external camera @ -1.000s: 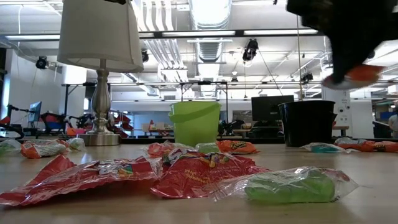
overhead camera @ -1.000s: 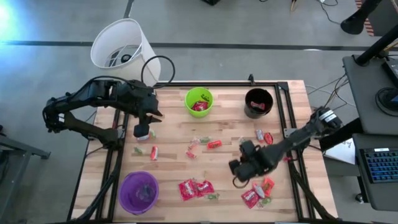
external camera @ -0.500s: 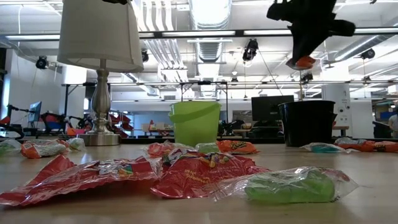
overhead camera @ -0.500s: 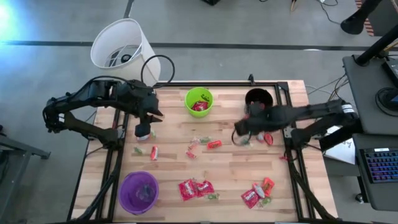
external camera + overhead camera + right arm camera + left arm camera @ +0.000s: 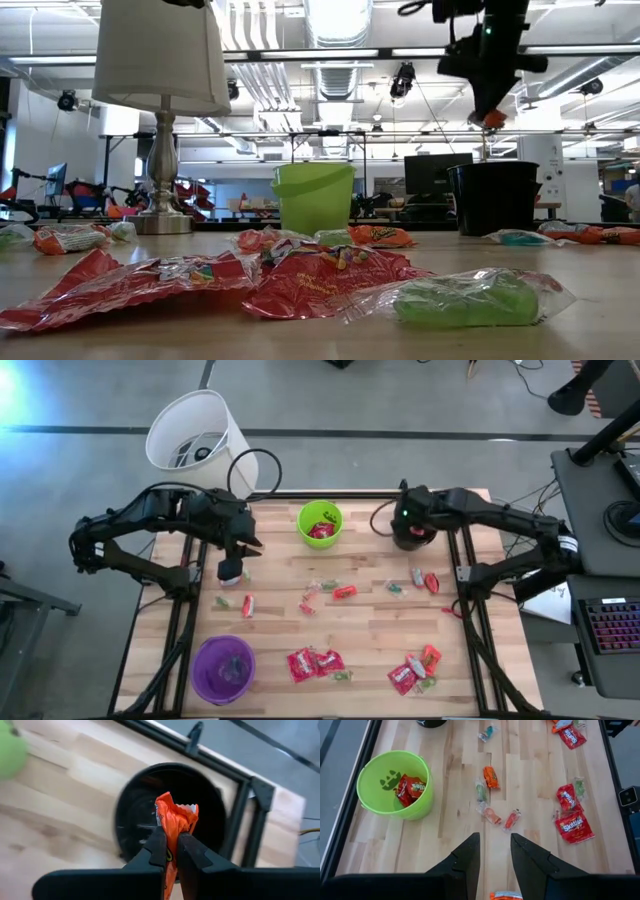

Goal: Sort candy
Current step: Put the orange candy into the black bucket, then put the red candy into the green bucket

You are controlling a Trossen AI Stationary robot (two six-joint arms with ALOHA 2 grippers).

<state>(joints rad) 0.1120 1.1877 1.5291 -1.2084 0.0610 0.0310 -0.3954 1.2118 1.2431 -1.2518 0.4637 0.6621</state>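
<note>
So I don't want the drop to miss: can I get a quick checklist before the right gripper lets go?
1. Right gripper shut on the orange candy: ok.
2. Gripper above the black cup: ok in the high and wrist views.
3. Candy hanging clear of the cup rim: ok in the low view.
4. Cup upright: ok.
5. Cup has room: cannot tell; its inside is dark.
6. Left gripper away, over the table's left side: ok.
</note>
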